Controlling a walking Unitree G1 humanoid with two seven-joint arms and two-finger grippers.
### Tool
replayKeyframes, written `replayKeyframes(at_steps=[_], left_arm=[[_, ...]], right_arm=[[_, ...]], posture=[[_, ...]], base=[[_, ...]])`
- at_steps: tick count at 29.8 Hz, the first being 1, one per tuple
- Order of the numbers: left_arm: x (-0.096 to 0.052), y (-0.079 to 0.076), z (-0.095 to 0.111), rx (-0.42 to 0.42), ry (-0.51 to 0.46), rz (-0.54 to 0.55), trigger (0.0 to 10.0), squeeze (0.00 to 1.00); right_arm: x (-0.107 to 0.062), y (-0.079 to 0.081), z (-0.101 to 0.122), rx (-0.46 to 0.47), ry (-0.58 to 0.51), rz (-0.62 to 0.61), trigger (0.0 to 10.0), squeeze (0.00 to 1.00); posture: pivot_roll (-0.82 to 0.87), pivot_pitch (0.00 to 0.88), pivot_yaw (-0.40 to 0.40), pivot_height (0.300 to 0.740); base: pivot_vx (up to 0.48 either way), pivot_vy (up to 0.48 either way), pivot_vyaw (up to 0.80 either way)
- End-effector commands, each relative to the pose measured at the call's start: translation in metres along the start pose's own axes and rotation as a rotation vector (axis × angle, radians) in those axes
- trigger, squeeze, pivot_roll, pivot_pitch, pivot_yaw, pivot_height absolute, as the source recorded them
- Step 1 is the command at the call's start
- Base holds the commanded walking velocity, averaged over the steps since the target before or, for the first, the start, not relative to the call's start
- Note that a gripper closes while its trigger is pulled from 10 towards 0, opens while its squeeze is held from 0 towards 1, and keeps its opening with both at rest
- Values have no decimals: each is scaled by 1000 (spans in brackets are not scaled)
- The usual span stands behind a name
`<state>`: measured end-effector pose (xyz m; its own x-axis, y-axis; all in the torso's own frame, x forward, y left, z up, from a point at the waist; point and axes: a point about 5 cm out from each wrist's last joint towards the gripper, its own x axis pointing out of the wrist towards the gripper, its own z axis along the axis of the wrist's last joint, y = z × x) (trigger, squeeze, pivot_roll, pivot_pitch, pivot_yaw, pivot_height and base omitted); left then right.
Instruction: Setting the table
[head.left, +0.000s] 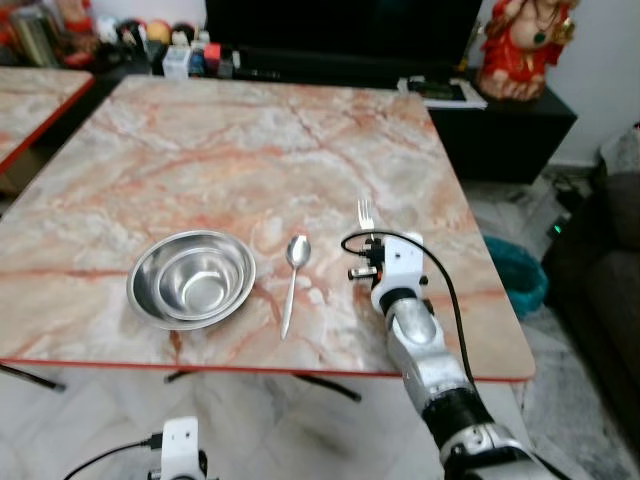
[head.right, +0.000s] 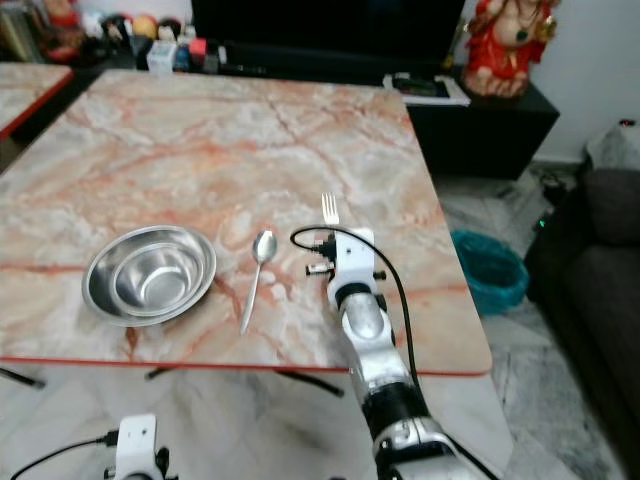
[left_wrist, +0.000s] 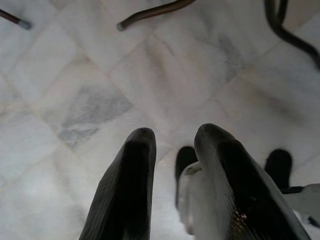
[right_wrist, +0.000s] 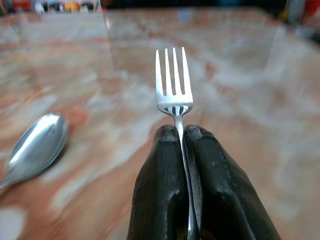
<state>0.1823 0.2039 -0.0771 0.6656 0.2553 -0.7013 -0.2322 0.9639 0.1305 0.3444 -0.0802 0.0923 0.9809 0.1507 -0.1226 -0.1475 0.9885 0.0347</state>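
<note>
Right gripper (right_wrist: 182, 131) over near right part of marble table (head.left: 250, 150), fingers clamped on fork (right_wrist: 174, 82), tines pointing far. Spoon (head.left: 292, 280) just left; steel bowl (head.left: 192, 277) further left. Left gripper (left_wrist: 175, 150) low over floor, fingers slightly apart.

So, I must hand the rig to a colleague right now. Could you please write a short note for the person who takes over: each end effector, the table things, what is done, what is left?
Right end effector: shut on the fork, over the table, tines pointing away from the robot, just right of the spoon.
Left end effector: hangs idle below table level, over the marble floor, open and empty.
Done: steel bowl stands near the table's front edge; the spoon lies flat on its right, apart from it.
Left: lay the fork down, probably beside the spoon, then release and draw the arm back.
</note>
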Motion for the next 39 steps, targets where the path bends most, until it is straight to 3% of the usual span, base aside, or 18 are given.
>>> replayKeyframes(at_steps=[1, 8, 21, 30, 39], left_arm=[[-2, 0, -8, -6, 31, 4, 10000, 0], [-5, -4, -13, -7, 39, 2, 10000, 0], [-8, -8, -21, -10, 57, 1, 10000, 0], [-8, -9, -20, -26, 55, 9, 10000, 0], [-8, -10, -20, -28, 58, 11, 10000, 0]], right_arm=[[-2, 2, -4, 16, 32, -2, 10000, 0], [-4, 7, -10, 68, 116, -12, 10000, 0], [-4, 11, -7, 76, 149, -15, 10000, 0], [3, 28, 10, 89, 129, 26, 10000, 0], [-1, 21, -1, 66, 162, 7, 10000, 0]], posture=[[65, 107, -76, 715], [54, 117, -84, 715], [42, 122, -106, 715], [42, 125, -122, 715], [41, 126, -124, 715]], base=[[0, 0, 0], [0, 0, 0], [0, 0, 0], [0, 0, 0], [0, 0, 0]])
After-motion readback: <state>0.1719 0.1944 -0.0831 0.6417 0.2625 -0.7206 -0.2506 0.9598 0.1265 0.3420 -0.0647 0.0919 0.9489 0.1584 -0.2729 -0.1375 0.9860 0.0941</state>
